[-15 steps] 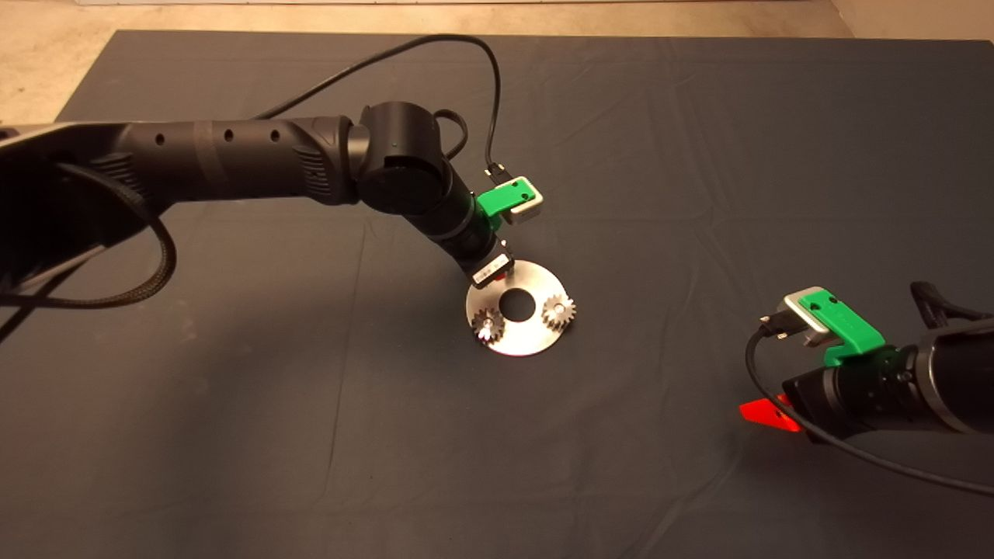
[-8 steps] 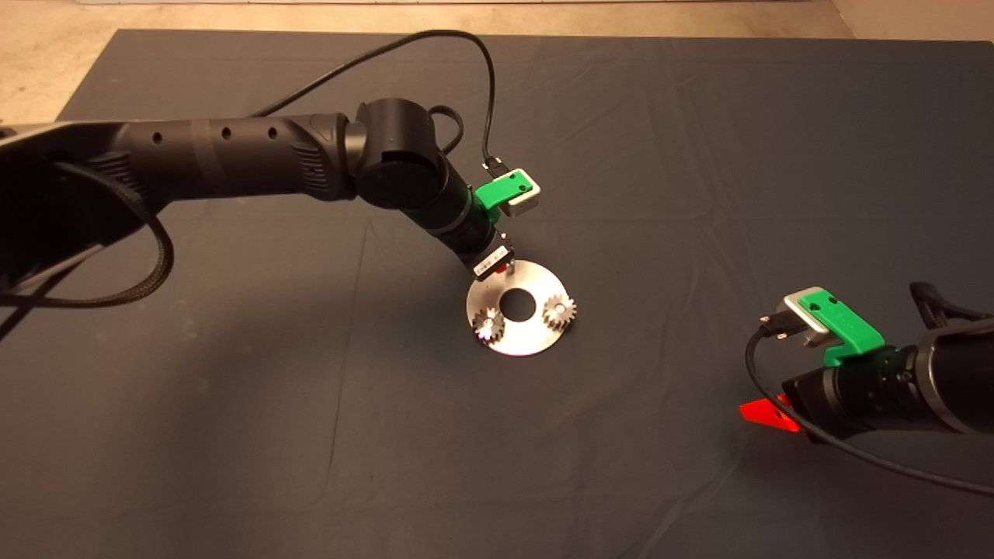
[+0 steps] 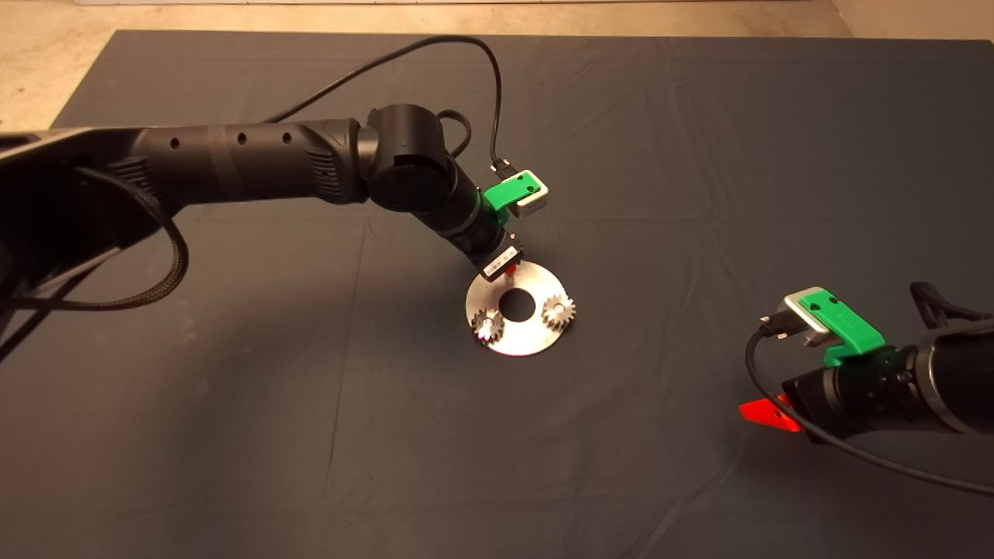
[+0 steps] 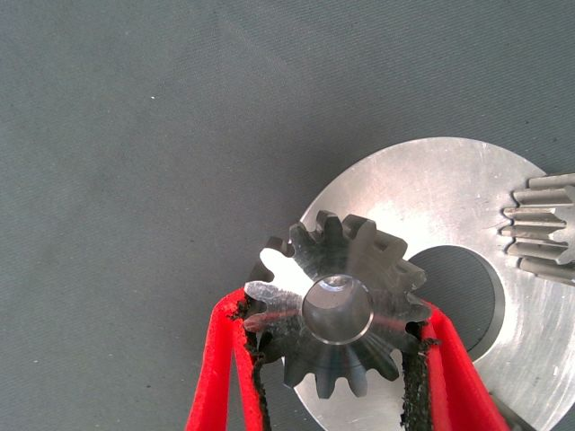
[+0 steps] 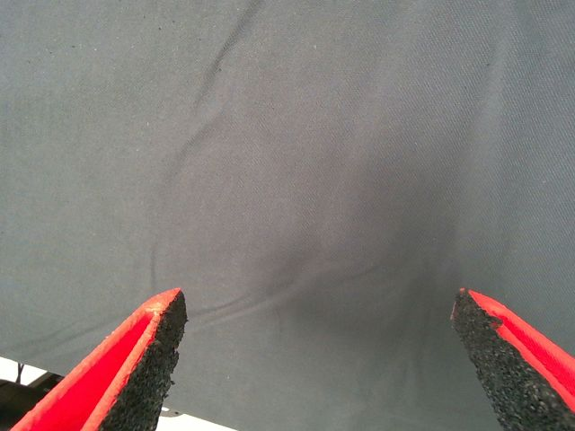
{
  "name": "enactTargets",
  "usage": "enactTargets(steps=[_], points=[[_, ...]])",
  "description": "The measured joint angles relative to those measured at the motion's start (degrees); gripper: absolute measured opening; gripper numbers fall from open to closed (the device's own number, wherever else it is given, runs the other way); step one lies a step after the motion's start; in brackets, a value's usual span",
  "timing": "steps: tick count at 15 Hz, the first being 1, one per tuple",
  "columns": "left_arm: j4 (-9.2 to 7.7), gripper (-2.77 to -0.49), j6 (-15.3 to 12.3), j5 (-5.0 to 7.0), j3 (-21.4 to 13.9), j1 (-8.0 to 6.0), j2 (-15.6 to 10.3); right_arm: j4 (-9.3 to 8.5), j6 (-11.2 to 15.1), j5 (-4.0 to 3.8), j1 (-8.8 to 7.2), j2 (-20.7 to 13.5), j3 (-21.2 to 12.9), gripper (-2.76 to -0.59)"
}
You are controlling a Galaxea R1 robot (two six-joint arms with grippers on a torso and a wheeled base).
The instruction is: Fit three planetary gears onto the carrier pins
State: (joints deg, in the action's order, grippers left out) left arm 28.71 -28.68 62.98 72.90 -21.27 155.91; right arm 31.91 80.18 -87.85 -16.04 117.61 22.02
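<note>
A shiny round disc (image 3: 522,335) with a large central hole lies mid-mat. Two planetary gears (image 3: 488,324) (image 3: 557,310) sit on carrier pins on its near side. My left gripper (image 3: 509,269) is at the disc's far edge, shut on the third gear (image 4: 359,256), its black pads (image 4: 415,373) pressing the toothed rim from both sides. The gear hangs over the disc's rim (image 4: 431,193), and its centre hole is open. Another gear (image 4: 544,229) shows beside it. The right gripper (image 5: 319,310) waits open over bare mat at the lower right (image 3: 769,414).
The dark mat (image 3: 233,435) covers the table, with its far edge and pale floor (image 3: 46,62) beyond. The left arm's black cable (image 3: 466,46) loops above the wrist.
The left arm has shifted slightly to the right, carrying the gear along the disc's far edge. The right arm has not moved.
</note>
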Motion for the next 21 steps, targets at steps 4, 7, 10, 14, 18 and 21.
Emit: enactTargets(steps=[4,7,10,14,18,21], points=[[0.04,-2.71,0.3,-0.16,0.0,0.46,0.1,0.0,0.0,0.0,0.0,0.0,0.0,-1.16],[0.06,-2.71,0.5,-0.79,0.1,1.27,0.1,0.0,0.0,-0.05,0.0,0.0,0.0,-1.16],[0.06,-2.71,0.5,-1.07,0.1,1.32,0.1,0.0,0.0,0.03,0.0,0.8,0.0,-1.16],[0.04,-2.71,1.1,-2.17,1.3,1.57,0.1,0.0,0.0,-0.01,0.0,0.9,0.0,-1.16],[0.04,-2.71,1.4,-2.72,1.8,2.07,0.1,-0.01,0.0,0.0,0.0,1.0,0.0,-1.16],[0.0,-2.71,2.0,-2.73,2.0,2.07,0.1,0.0,0.0,0.0,0.0,1.0,0.0,-1.16]])
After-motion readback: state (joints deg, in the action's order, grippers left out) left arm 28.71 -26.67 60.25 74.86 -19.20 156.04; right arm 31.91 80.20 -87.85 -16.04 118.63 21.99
